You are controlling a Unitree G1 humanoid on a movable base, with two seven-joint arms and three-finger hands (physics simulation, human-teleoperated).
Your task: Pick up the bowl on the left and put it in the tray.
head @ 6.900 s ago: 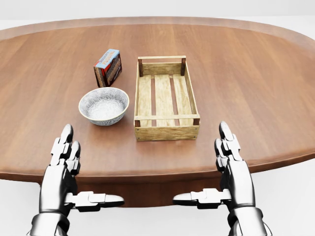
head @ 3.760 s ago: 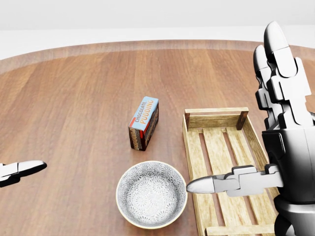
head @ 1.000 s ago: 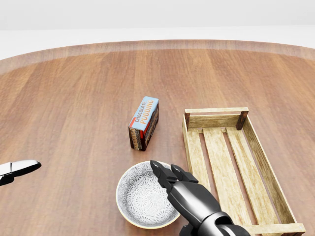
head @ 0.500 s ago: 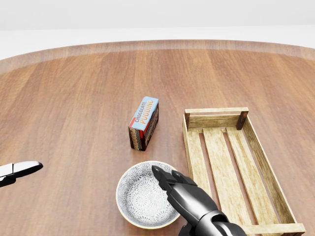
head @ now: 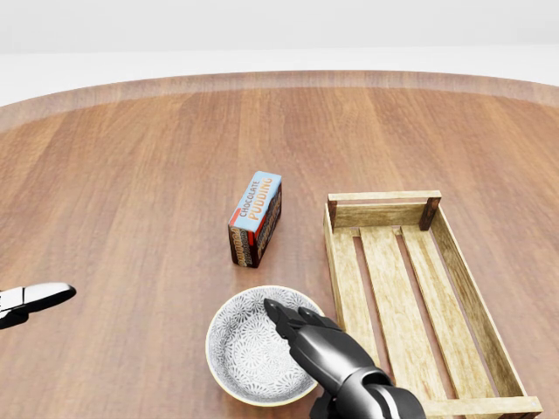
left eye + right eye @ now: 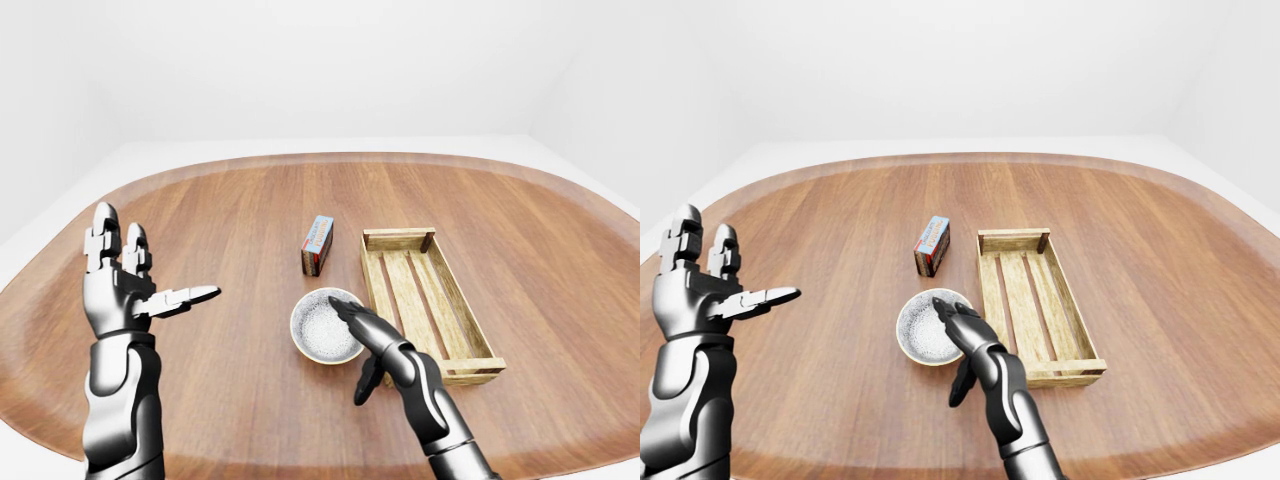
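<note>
Two wide-spread, empty: right hand (image 6: 375, 340) over bowl (image 6: 318, 330) rim beside tray (image 6: 420, 290), toward tabletop (image 6: 250, 220) bottom edge; left hand (image 6: 115, 290) raised over left edge.

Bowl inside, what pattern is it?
The bowl has a fine grey-on-white floral pattern with a pale cream rim, clearest in the head view.

Right hand (image 6: 978, 350) is stretched over the right rim of the patterned bowl (image 6: 914, 335), thumb hanging down outside it, not gripping. The wooden slatted tray (image 6: 1012, 240) sits just right of the bowl, with a small box (image 6: 932, 245) above. Left hand (image 6: 702, 290) is raised at the left, fingers spread.
</note>
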